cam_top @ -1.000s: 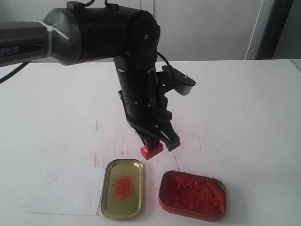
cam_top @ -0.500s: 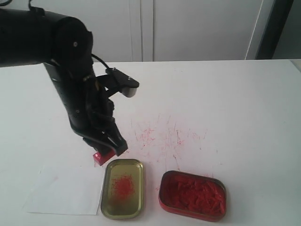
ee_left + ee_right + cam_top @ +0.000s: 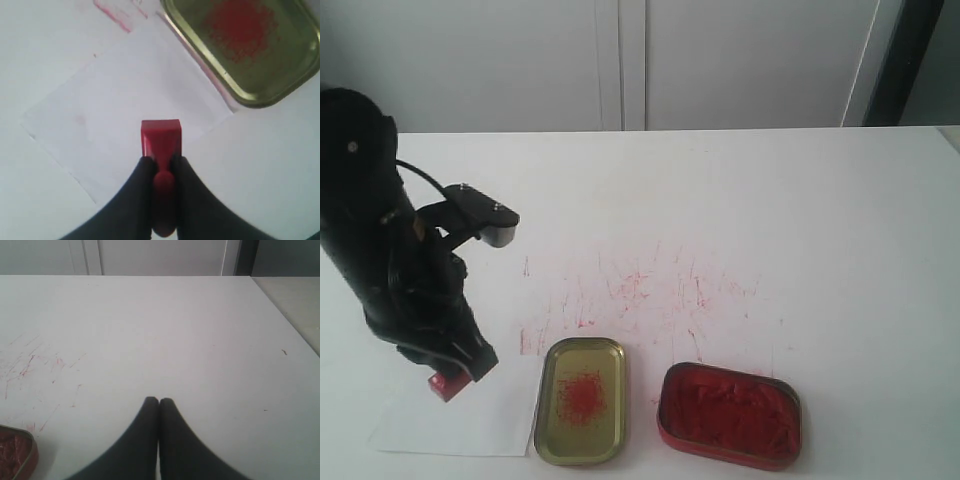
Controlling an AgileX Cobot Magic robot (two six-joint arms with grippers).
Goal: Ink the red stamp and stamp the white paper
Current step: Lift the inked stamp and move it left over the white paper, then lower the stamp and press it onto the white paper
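Observation:
My left gripper (image 3: pixel 455 372) (image 3: pixel 161 161) is shut on the knob of the red stamp (image 3: pixel 443 385) (image 3: pixel 161 137). The stamp's block hangs over the white paper (image 3: pixel 485 420) (image 3: pixel 125 95), near the sheet's far left part in the exterior view; whether it touches the sheet I cannot tell. No imprint shows on the visible paper. In the right wrist view my right gripper (image 3: pixel 159 401) is shut and holds nothing, above bare white table; it is out of the exterior view.
A gold tray (image 3: pixel 582 400) (image 3: pixel 300 75) with a red smudge lies right of the paper. A red tin of ink paste (image 3: pixel 730 415) (image 3: pixel 15 452) stands further right. Red scratch marks (image 3: pixel 650 285) cover the tabletop behind them.
The left arm has swung left with the stamp, from behind the tray and tin to over the paper. The ink paste surface looks smoother than before.

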